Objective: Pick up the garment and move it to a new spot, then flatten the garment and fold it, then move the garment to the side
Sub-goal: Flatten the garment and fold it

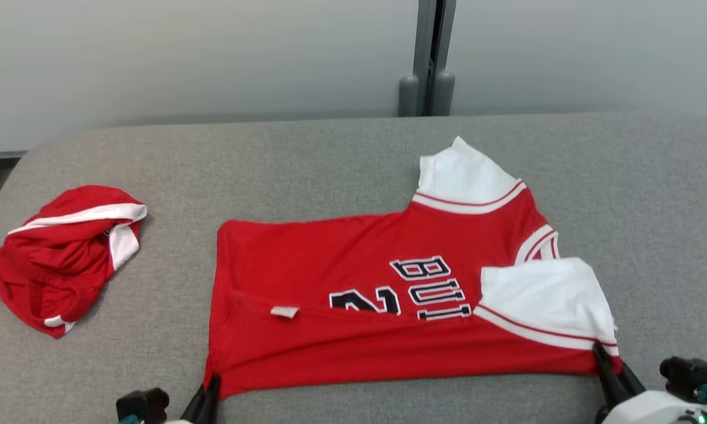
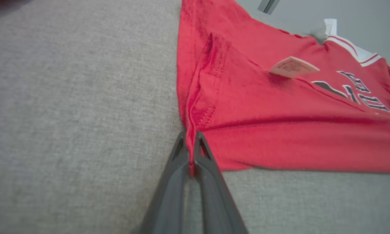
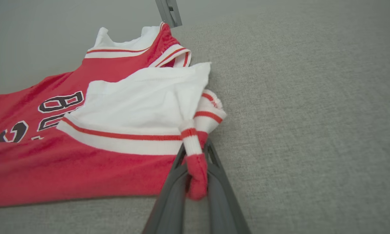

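Note:
The garment (image 1: 353,277) is a red jersey with white sleeves and dark lettering, lying partly folded on the grey table (image 1: 329,159). Its near edge is doubled over, a white label showing. My left gripper (image 1: 211,386) is shut on the garment's near left hem corner; the left wrist view shows red cloth pinched between its fingers (image 2: 178,162), with the garment (image 2: 279,110) stretching right. My right gripper (image 1: 600,356) is shut on the near right corner by the white sleeve; in the right wrist view the bunched red and white fabric (image 3: 195,156) sits between the fingers (image 3: 173,175).
A second red and white garment (image 1: 65,253) lies crumpled at the table's left. A grey post (image 1: 427,65) stands behind the table's far edge against a pale wall. Bare grey surface lies to the right of the jersey and along the back.

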{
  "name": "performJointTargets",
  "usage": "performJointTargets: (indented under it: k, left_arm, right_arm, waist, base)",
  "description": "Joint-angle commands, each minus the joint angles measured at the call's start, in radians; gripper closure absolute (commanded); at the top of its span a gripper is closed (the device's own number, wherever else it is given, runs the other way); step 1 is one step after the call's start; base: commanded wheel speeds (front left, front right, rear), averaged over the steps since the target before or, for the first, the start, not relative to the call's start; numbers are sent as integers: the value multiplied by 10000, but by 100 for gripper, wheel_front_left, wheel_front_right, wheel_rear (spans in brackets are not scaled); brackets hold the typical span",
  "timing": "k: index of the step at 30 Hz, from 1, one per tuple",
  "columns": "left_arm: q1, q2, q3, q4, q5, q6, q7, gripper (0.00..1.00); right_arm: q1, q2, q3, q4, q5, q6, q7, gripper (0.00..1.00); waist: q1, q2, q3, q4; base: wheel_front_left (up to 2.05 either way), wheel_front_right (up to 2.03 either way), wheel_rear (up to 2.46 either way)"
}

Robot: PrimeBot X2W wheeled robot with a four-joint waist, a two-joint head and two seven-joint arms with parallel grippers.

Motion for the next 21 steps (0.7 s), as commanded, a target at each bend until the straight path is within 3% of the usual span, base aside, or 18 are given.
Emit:
performJointTargets:
  k: [1, 10, 11, 12, 13, 21]
  left_arm:
    - [358, 203, 190, 49, 42, 34, 21, 100]
    - [1578, 139, 617, -302, 338, 143, 14, 100]
    - [1580, 114, 642, -400, 377, 177, 14, 46]
    - [1519, 84, 649, -542, 438, 172, 14, 0]
    - [1439, 49, 650, -674, 478, 154, 14, 0]
    - [76, -59, 870, -1819, 774, 175, 14, 0]
  right_arm:
    - [281, -198, -50, -7, 133, -20, 3, 100]
    - [1384, -529, 274, -215, 734, -35, 1, 100]
    - [1354, -560, 289, -241, 793, -35, 1, 85]
    - [1253, -569, 280, -280, 834, -35, 1, 53]
    - [1137, -563, 283, -322, 870, -32, 1, 0]
    - [-578, -657, 630, -1059, 454, -9, 25, 0]
  waist:
    - [0, 0, -527, 152]
    - [0, 0, -804, 243]
    - [0, 0, -714, 239]
    - [0, 0, -611, 234]
    - [0, 0, -521, 235]
    - [0, 0, 417, 193]
  base:
    - [0, 0, 0]
    - [0, 0, 0]
    - [0, 0, 0]
    - [0, 0, 0]
    - [0, 0, 0]
    - [0, 0, 0]
